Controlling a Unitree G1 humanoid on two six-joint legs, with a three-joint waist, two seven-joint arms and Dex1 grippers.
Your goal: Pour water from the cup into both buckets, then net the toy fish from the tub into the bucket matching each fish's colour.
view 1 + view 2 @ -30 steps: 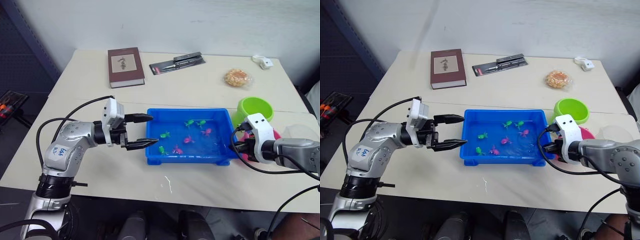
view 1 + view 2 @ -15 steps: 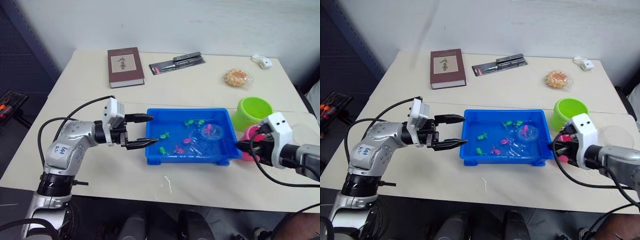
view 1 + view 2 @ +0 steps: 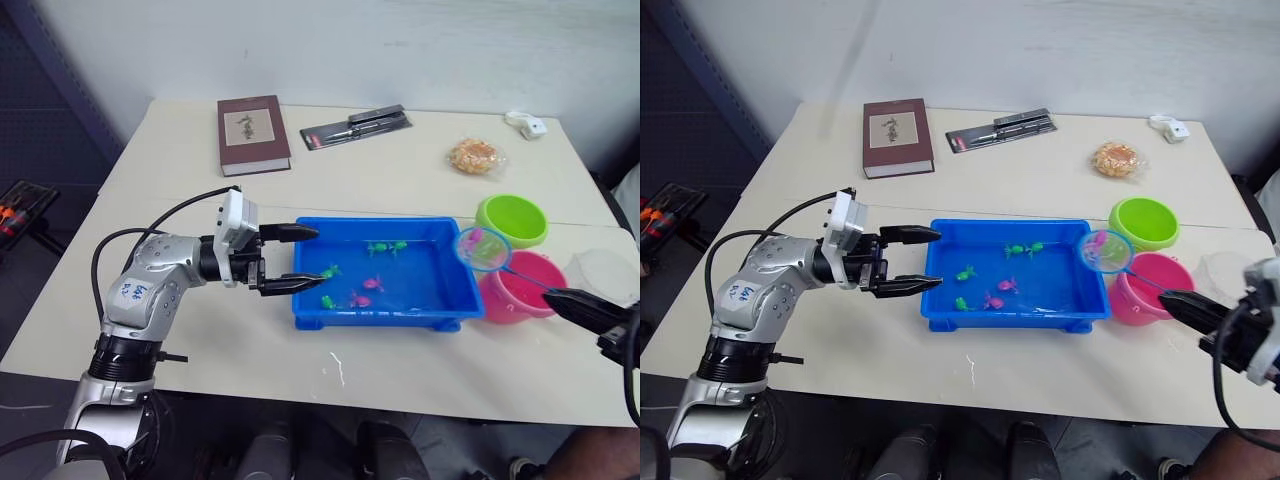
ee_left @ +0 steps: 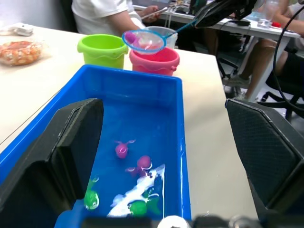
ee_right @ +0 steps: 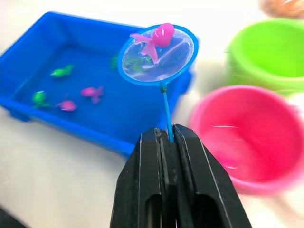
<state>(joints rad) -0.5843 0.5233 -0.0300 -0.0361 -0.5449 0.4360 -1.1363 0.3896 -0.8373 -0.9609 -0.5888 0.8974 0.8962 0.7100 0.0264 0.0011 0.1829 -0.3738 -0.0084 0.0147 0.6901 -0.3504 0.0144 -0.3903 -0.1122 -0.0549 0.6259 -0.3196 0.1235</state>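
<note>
The left arm reaches forward, bent at the elbow, its left gripper level with both black fingers spread wide apart. The right arm extends from the right edge, its right gripper pointing inward with fingers pressed together.

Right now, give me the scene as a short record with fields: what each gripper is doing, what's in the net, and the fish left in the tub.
right gripper: shut on the net handle
net: holds one pink fish, raised beside the pink bucket
left gripper: open, at the tub end rim
fish in tub: green fish and pink fish remain
green bucket: behind the pink one
</note>
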